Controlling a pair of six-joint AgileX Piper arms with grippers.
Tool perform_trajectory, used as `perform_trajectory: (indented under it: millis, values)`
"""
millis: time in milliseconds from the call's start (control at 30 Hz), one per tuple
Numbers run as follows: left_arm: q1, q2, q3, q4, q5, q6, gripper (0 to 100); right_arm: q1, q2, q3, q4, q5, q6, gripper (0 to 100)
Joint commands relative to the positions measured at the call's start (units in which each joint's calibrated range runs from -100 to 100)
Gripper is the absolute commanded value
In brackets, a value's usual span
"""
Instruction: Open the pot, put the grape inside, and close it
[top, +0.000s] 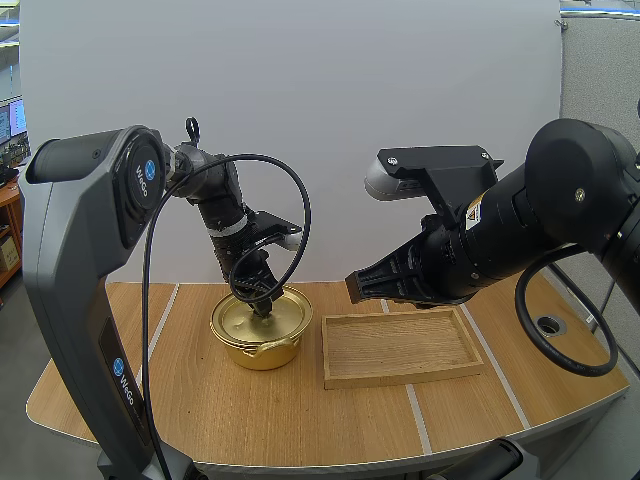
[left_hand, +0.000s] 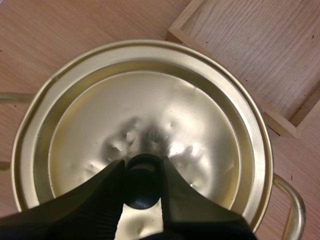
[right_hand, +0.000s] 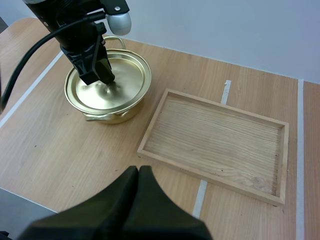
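Your left fingers (left_hand: 100, 200) pinch the black knob (left_hand: 142, 192) of 1 gold lid (left_hand: 150, 110). The lid lies flat on 1 upright pot (top: 262, 352) directly beneath them, and the pot's 2 handles (left_hand: 296, 202) stick out sideways. Your right fingers (right_hand: 120, 200) lie pressed together, holding nothing, above the table (right_hand: 75, 165), with 1 wooden tray (right_hand: 152, 121) beyond their tips.

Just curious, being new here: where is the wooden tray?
In the high view the wooden tray lies on the table just right of the gold pot, a small gap between them.
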Motion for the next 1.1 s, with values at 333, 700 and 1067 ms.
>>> perform_trajectory:
  millis: [333,700,1067]
  values:
    - [-0.12,0.5,0.7,1.7,7.2,0.2,100,-0.2,-0.5,-0.2,-0.5,0.0,-0.4,0]
    - [-0.12,-10.4,-3.9,3.0,7.2,-2.4,100,-0.2,-0.5,-0.2,-0.5,0.0,-0.4,0]
    - [-0.12,-30.1,-10.4,2.5,7.2,-6.6,100,-0.2,-0.5,-0.2,-0.5,0.0,-0.4,0]
